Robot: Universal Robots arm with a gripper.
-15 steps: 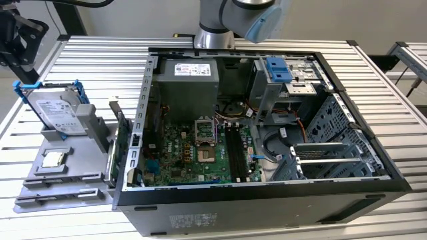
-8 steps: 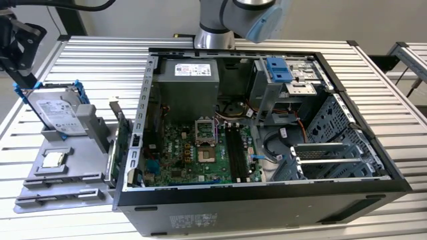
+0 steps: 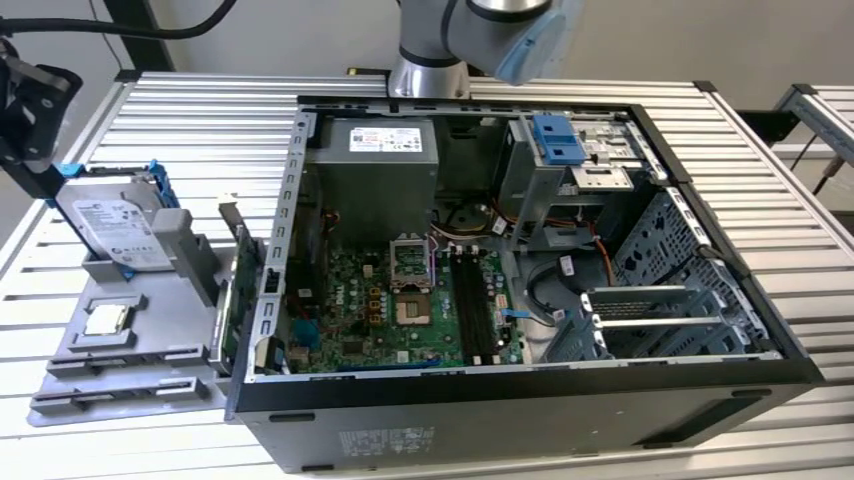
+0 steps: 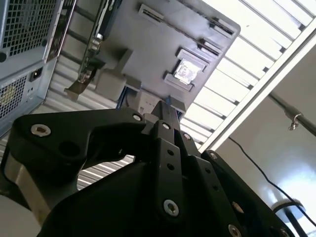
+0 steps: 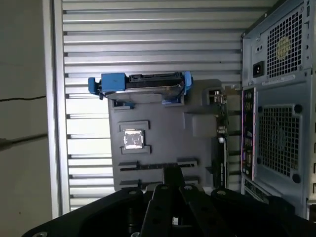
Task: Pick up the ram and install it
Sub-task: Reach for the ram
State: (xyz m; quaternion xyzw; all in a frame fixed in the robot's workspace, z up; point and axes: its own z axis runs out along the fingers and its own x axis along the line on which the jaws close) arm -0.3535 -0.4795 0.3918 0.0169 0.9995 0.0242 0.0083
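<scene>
in the first wrist view the gripper [image 5: 171, 170] hangs over the tray [image 5: 163, 131] beside the case [image 5: 276, 98]. its fingers look pressed together with nothing between them. we take the thin dark line just past the chip [image 5: 132, 139], on the side away from the drive [image 5: 148, 83], for the ram [image 5: 138, 166], standing on edge between its end holders, though we cannot be sure. the fingertips are high above the tray, more toward the chip and drive. we judge it light, stiff and very thin, yet fragile: the board could crack if twisted, and its contact edge should not be touched. we would take it across the two flat faces, near the middle of the upper long edge, so that it hangs level.
</scene>
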